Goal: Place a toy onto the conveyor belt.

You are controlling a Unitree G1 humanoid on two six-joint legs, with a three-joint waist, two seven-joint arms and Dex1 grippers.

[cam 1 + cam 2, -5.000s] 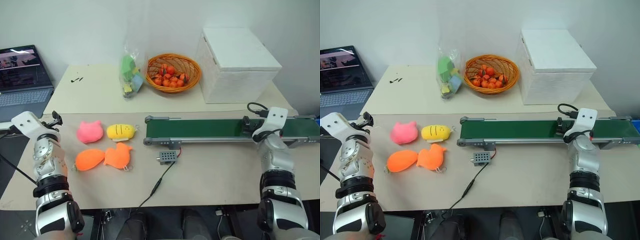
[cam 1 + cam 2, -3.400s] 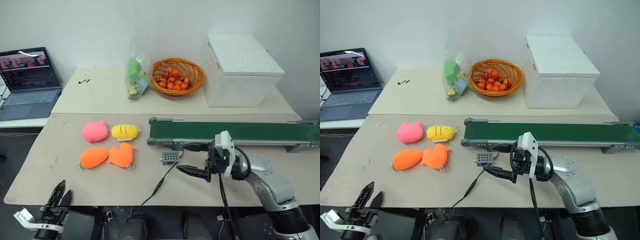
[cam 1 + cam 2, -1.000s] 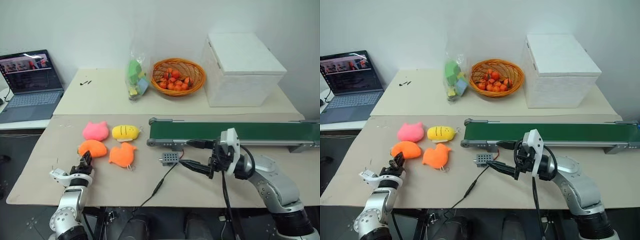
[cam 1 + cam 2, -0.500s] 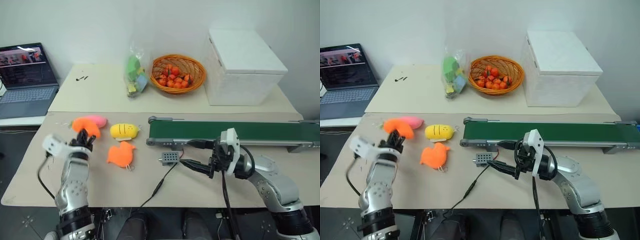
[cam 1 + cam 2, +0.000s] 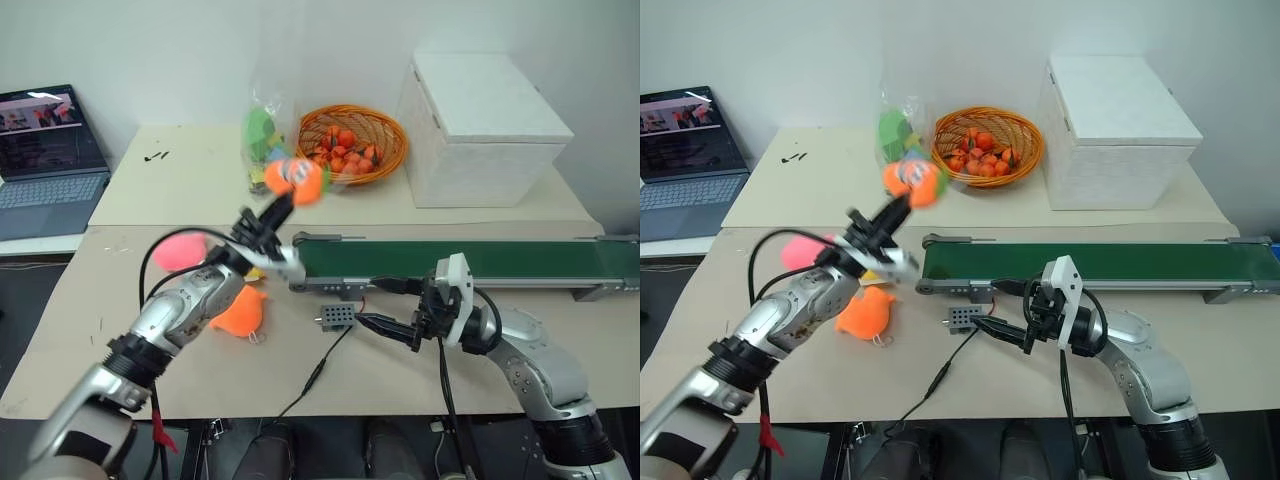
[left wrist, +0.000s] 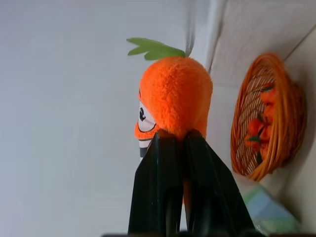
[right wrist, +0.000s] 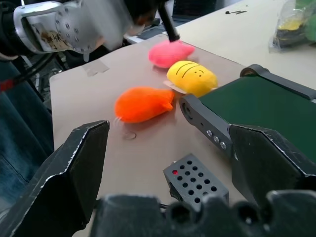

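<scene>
Your left gripper (image 5: 278, 207) has its fingers clamped on the toy (image 5: 296, 179), the oval orange plush, and holds it up in the air above the table (image 5: 420, 370), just short of the near-left end of the conveyor belt (image 5: 470, 262). In the left wrist view the toy (image 6: 174, 98) sits right at the fingertips, its cartoon face turned to one side. Your right gripper (image 5: 379, 306) hangs with its fingers spread and nothing in them, low over the table beside a small grey perforated box (image 5: 336, 317), just in front of the belt. On the table to the left lie a pink plush (image 5: 178, 250), a yellow plush (image 7: 192, 78) and a finned orange plush (image 5: 240, 311). Behind the belt stand a wicker basket of small orange fruit (image 5: 350, 143), a clear bag (image 5: 261, 135), a white box (image 5: 482, 128) and an open laptop (image 5: 48, 160) at far left
</scene>
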